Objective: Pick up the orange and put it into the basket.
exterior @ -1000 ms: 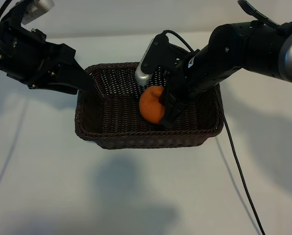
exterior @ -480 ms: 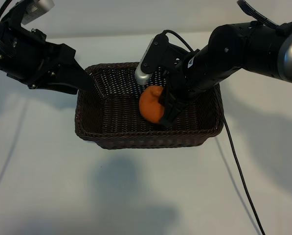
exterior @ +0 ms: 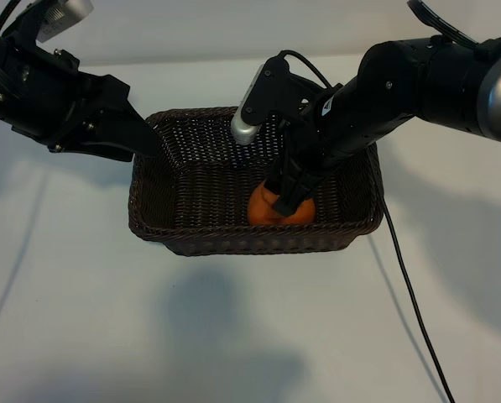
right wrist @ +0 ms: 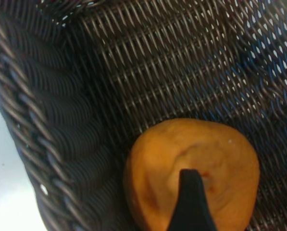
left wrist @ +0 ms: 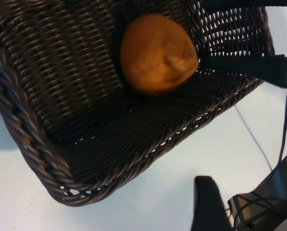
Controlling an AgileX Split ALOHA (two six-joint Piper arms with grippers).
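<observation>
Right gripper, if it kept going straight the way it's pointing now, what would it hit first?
Most likely the orange. The right gripper points down into the basket, and in the right wrist view the fruit lies directly beyond a fingertip. Whether they already touch is unclear; the basket floor comes after.

The exterior view is evenly and fairly brightly lit from above, and the pale bench carries broad, soft-edged grey shadows of the two arms below the basket and along both sides, with no hard glare. Inside the basket the dark weave swallows light, so its floor reads dim while the orange glows bright against it. Both wrist views are softer: the orange and the near rim are slightly blurred, the right hand's finger is a featureless black shape, and daylight sparkles through gaps in the weave.
</observation>
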